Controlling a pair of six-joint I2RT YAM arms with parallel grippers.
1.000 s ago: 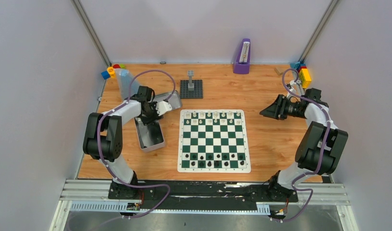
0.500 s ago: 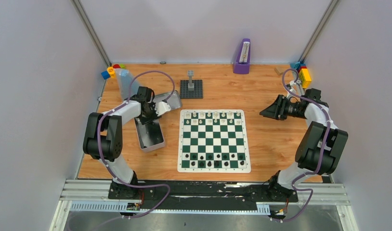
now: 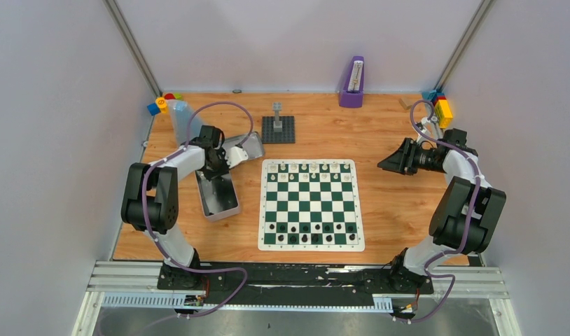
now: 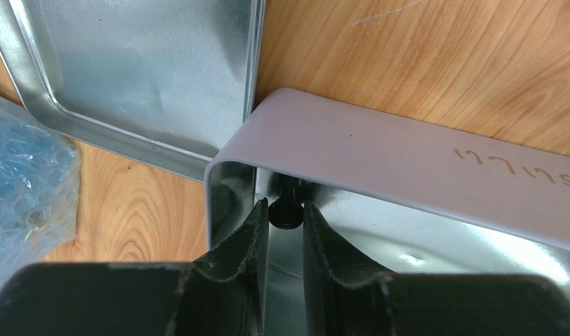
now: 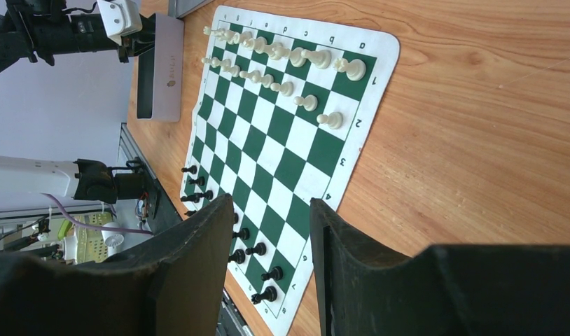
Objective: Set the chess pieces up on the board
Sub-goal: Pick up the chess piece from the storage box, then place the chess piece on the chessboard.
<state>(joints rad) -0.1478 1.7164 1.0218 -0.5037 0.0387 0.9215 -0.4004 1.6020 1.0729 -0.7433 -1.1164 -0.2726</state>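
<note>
Wooden worktop (image 3: 380, 133) | left pincer (image 4: 286, 206) sat in tin (image 4: 380, 154), jaws close around black piece (image 4: 288, 214) unseen from above, grip unclear | right pincer (image 5: 272, 204) hung part-open, empty

Pretty clearly a robotics lab test cell, not anybody's home. The wooden surface (image 3: 394, 133) is boxed in by plain pale walls (image 3: 58, 105) with metal posts (image 3: 131, 49) in the back corners. The near edge is aluminium rail (image 3: 121, 280) with a left arm (image 3: 153, 199) and a right arm (image 3: 464, 210) bolted on, purple cables (image 3: 223, 104) looping off them. The stuff lying around is random props: toy bricks (image 3: 443, 110), a purple upright gadget (image 3: 352, 82), a chess board (image 3: 310, 203). The right wrist view also catches cluttered gear (image 5: 79, 234) past the edge.
</note>
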